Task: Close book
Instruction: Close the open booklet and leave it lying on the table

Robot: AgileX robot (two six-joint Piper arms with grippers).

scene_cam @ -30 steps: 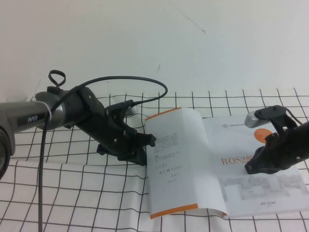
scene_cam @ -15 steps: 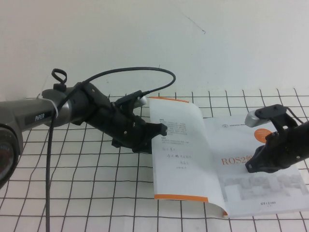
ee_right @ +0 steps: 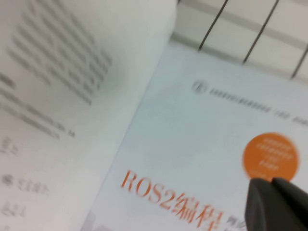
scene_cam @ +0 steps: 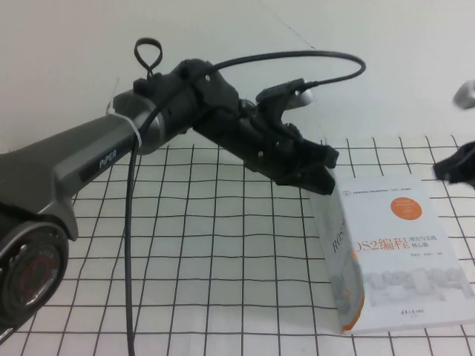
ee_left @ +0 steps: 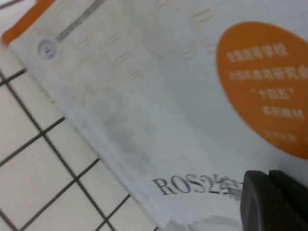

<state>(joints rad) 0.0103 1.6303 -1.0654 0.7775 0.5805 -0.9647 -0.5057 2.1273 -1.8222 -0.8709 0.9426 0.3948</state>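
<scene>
High view: the left gripper [scene_cam: 315,176] hangs at the far left corner of the white softcover book with an orange circle [scene_cam: 401,252]. The book lies partly open, its front cover raised, just below it on the white cloth with black grid lines [scene_cam: 223,252]. The right gripper [scene_cam: 454,169] sits off the book's far right corner, apart from it.

Left wrist view: the left gripper's fingertips are pressed together over the cover, beside the black "ROS2" lettering.

Right wrist view: the right gripper's fingertips also meet, beside the orange circle. Beyond the title, a white printed page [ee_right: 48,96] curves upward.
</scene>
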